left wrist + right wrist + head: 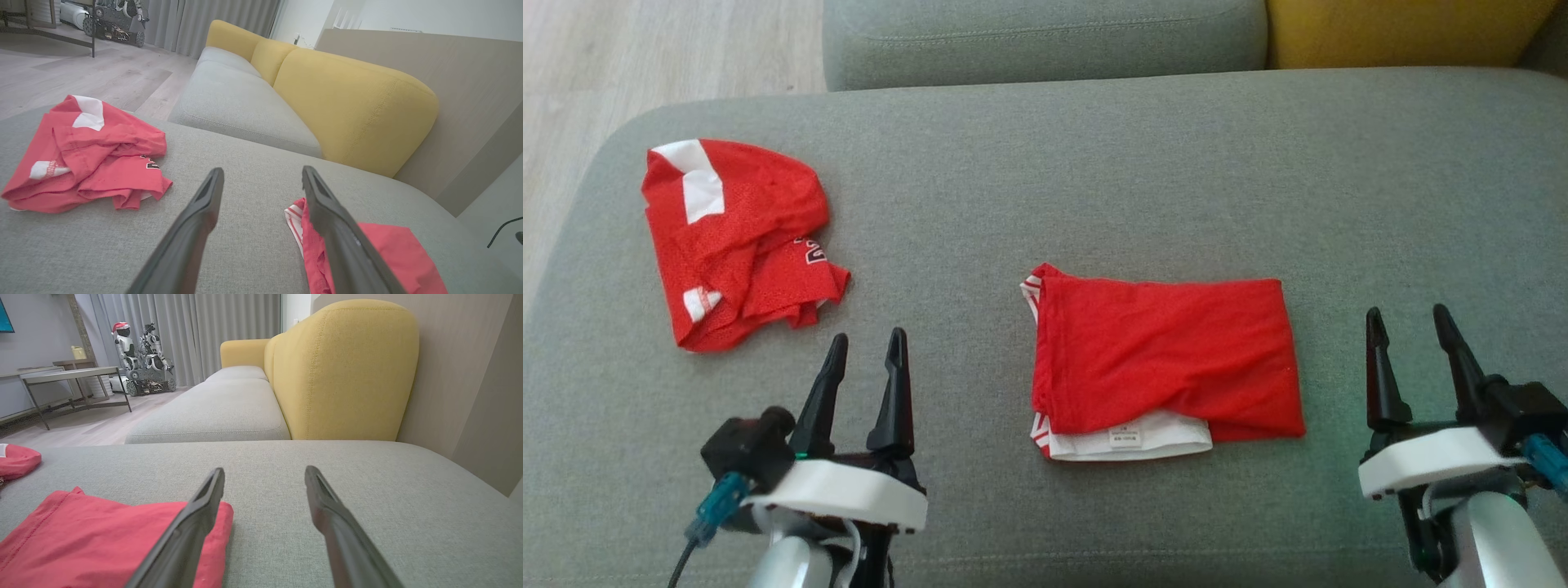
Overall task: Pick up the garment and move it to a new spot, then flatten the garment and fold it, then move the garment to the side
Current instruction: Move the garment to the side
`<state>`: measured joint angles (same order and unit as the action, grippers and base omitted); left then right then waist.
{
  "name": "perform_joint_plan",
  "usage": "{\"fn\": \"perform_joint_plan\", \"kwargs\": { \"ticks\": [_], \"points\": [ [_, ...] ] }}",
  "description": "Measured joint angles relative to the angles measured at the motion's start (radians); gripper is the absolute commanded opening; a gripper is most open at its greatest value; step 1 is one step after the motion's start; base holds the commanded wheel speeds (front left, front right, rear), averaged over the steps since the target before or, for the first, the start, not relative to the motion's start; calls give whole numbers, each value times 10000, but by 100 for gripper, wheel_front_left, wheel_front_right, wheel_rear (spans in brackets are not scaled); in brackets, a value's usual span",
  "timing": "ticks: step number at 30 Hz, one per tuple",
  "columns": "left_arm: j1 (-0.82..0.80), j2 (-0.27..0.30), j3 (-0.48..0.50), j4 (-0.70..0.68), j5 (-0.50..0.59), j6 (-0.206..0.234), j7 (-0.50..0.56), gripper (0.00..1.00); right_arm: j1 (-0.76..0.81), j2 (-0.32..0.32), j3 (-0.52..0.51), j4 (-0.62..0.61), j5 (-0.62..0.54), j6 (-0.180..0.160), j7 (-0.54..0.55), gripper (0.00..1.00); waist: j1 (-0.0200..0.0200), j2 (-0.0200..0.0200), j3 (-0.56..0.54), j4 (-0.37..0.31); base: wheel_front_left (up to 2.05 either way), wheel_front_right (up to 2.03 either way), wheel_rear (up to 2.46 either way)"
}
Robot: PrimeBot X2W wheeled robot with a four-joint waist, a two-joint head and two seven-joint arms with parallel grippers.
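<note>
Head view shows the folded red garment lying on the grey cushion, its long axis running left to right and its white labelled hem toward the robot. The left gripper and right gripper flank it, fingers spread wide, holding nothing.

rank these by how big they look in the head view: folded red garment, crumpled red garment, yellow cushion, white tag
1. folded red garment
2. crumpled red garment, not far behind
3. yellow cushion, cut off by the frame and farther away
4. white tag
</note>
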<state>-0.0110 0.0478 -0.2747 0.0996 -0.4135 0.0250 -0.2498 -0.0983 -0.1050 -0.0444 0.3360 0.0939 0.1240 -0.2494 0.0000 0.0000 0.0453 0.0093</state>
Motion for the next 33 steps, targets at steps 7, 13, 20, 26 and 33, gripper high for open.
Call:
{"fn": "perform_joint_plan", "kwargs": {
  "ticks": [7, 13, 20, 26, 33],
  "points": [
    [6, 0, 0, -111, 0, 10, 2, 100, 52, 38, 48, -6, 2, 0, 0, 100, 0, 0, 4, 98, 0, 0, 0],
    [6, 0, -2, -121, 81, -2, 2, 100, 46, 59, 529, 134, 468, 0, 259, 100, 0, 0, 144, 152, 0, 0, 0],
    [-38, 0, 4, -136, 81, -48, 0, 100, -158, 6, 1060, 713, 1208, 0, 681, 100, 0, 0, 446, 212, 0, 0, 0],
    [-177, 0, 4, -128, 109, -88, 2, 100, -807, -107, 1436, 1432, 1774, 0, 940, 100, 0, 0, 814, 294, 0, 0, 0],
    [-407, 0, -6, -127, 194, -163, 0, 100, -1424, -174, 1678, 2502, 2082, 0, 1233, 100, 0, 0, 1158, 462, 0, 0, 0]
  ]
}}
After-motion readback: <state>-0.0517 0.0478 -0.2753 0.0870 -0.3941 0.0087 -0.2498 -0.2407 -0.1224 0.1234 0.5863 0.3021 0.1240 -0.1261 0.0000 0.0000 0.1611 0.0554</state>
